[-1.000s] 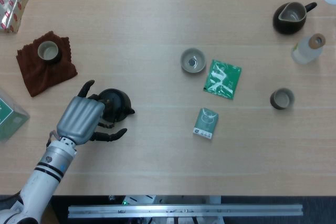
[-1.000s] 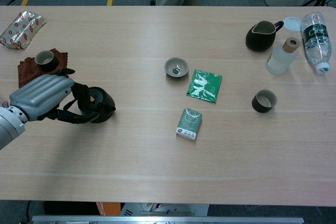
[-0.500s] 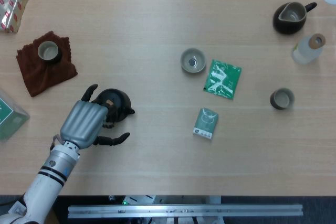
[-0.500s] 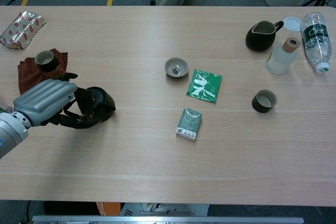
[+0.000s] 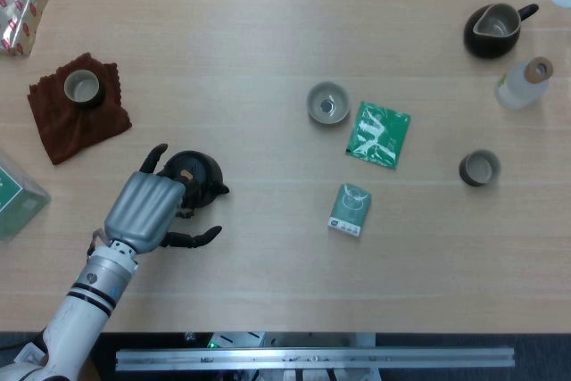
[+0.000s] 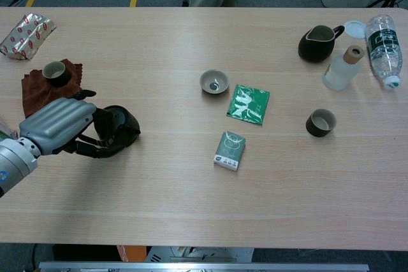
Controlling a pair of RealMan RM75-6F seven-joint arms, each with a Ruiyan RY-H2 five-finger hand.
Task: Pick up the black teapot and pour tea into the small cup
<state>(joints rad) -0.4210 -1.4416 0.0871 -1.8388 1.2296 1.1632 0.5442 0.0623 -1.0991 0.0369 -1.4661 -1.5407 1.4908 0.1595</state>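
My left hand (image 5: 147, 210) has its dark fingers (image 6: 95, 133) curled around the near side of the black teapot (image 5: 196, 176), thumb (image 5: 198, 238) sticking out toward the table edge and one fingertip poking up behind the pot. From the chest view the fingers look wrapped on the handle side, but I cannot tell whether they actually clamp it or only cup it. The teapot sits on the table (image 5: 268, 60) at its left-front part, spout pointing right, and in the chest view it looks tipped slightly toward the hand.

So I judge the task barely begun: the grip is being settled, the pot is not lifted, and nothing is poured. The small cup (image 5: 327, 103) stands well apart to the right, just beside a green packet (image 5: 378, 135); carrying, tilting and pouring all remain. My right hand shows in neither view.

Compared with a second ago, the hand has barely moved, and the pot sits in the same place.
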